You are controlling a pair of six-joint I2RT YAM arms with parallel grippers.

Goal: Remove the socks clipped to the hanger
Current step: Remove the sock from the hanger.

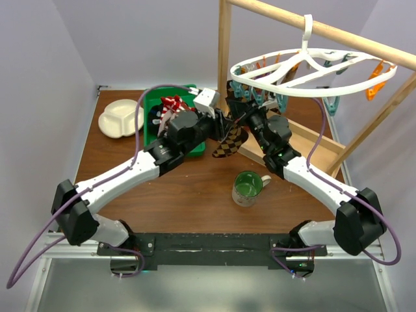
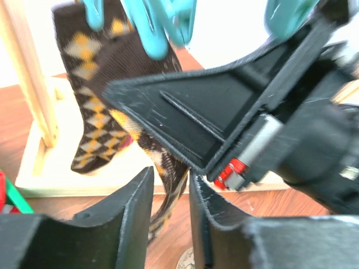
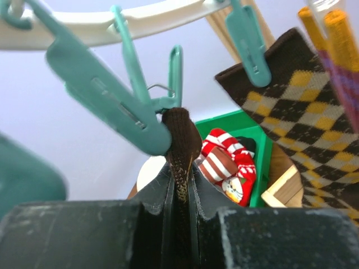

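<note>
Right gripper (image 3: 180, 188) clamped on brown sock (image 3: 179, 134) hanging vertical, teal clip (image 3: 106, 101) directly above on hanger (image 3: 140, 19). Left gripper (image 2: 171, 193), slightly apart, flanks sock lower down.

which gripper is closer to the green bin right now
Left. The left gripper sits just past the right edge of the green bin, with its wrist over the bin. The right gripper is farther right, shut on a hanging brown sock.

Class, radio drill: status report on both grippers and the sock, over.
Right gripper shut on sock. Left gripper open, close by. Teal clip holds sock on hanger. Second sock hangs beside.
</note>
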